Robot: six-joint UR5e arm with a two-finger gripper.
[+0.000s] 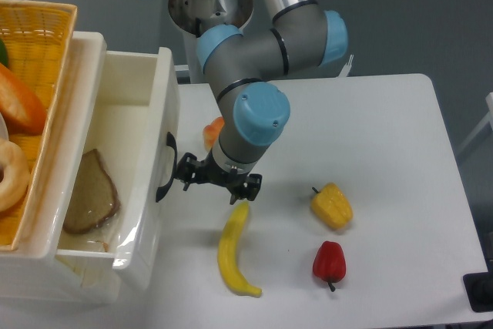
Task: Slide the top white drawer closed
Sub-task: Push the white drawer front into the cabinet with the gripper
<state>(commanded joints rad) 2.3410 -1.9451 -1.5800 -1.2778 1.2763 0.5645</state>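
Observation:
The top white drawer (158, 105) stands partly open from the white cabinet on the left. Its black arched handle (166, 169) is on its front face, and a slice of bread in plastic (89, 203) lies inside. My gripper (209, 179) sits just right of the drawer front, its black fingers against or very near the handle. The fingers are wide apart with nothing seen between them; whether they touch the handle I cannot tell.
A yellow woven basket (42, 32) with bread and a doughnut sits on top of the cabinet. On the white table (385, 129) lie a banana (233, 252), a yellow pepper (332, 206), a red pepper (329, 262) and an orange pastry (212, 130) partly behind my arm.

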